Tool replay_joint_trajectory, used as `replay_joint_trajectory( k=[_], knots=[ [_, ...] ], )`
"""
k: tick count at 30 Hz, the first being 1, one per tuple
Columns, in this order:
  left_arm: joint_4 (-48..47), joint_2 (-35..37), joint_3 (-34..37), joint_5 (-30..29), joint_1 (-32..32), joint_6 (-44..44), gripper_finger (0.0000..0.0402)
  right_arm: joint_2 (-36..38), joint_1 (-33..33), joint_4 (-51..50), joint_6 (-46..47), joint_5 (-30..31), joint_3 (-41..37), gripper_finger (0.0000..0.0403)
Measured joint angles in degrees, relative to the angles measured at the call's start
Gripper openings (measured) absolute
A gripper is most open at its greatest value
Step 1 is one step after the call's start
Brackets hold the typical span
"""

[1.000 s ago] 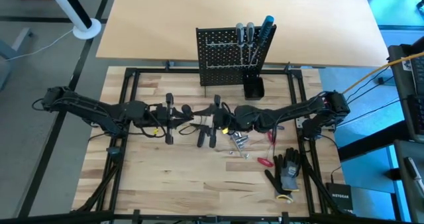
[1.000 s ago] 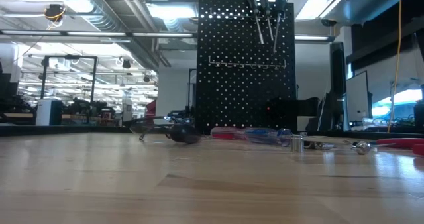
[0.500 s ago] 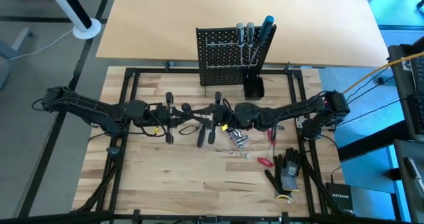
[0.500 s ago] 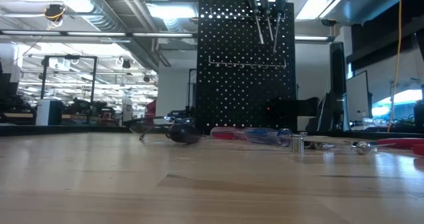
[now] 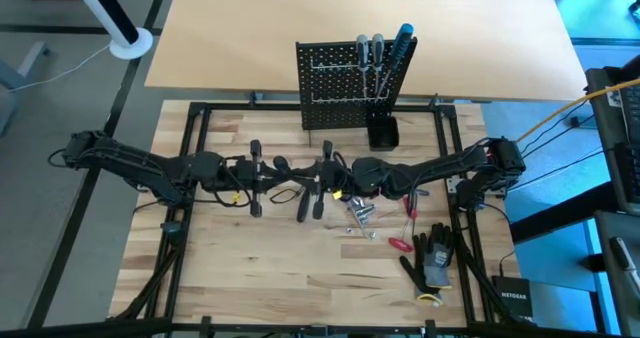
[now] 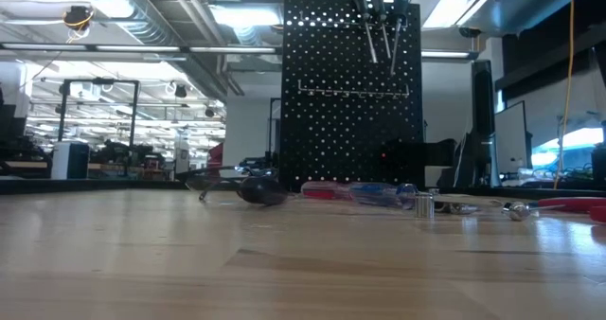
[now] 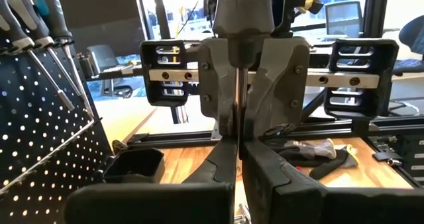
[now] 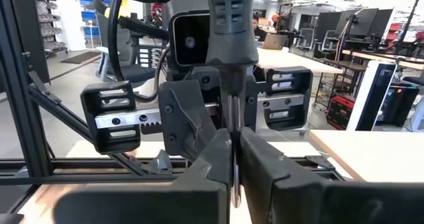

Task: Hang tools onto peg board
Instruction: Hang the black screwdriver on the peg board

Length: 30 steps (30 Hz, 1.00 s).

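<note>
The left gripper (image 5: 283, 171) hovers mid-counter, jaws clamped on a thin metal shaft (image 7: 237, 118). Facing it, the right gripper (image 5: 318, 175) has just drawn its jaws together from wide apart onto the same shaft, so both now hold one screwdriver, its grey handle (image 8: 230, 22) upright: likely a handover. The peg board (image 5: 340, 88) stands behind, three screwdrivers (image 5: 385, 53) already hung

Pale wooden tabletop (image 5: 250, 268), grey floor (image 5: 60, 98), bright ceiling lights (image 6: 241, 15), exposed ducts, distant workbenches (image 8: 371, 58)
</note>
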<state>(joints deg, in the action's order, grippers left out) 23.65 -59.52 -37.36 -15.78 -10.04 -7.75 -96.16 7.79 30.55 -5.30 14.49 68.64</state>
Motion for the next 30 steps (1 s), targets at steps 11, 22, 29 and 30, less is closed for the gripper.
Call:
replay_joint_trajectory(
  k=[11, 22, 29, 30],
  knots=[
    [0.32, 0.08, 0.0, -3.58, 0.02, 4.31, 0.0051, 0.31, 0.07, -0.27, -1.17, 3.72, 0.07, 0.0006],
    [-7.38, 4.68, 0.0, -12.55, 0.02, 2.82, 0.0141, 4.14, -1.86, -0.24, -3.76, 16.37, 0.07, 0.0005],
    [-11.99, 8.43, 0.0, -13.42, 0.35, 2.86, 0.0142, 4.4, -8.96, 0.23, 0.05, 17.52, -0.35, 0.0007],
    [-12.54, 8.63, 0.0, -13.42, 0.35, 2.97, 0.0142, 4.38, -9.93, 1.11, 0.56, 18.05, -1.09, 0.0006]
  ],
)
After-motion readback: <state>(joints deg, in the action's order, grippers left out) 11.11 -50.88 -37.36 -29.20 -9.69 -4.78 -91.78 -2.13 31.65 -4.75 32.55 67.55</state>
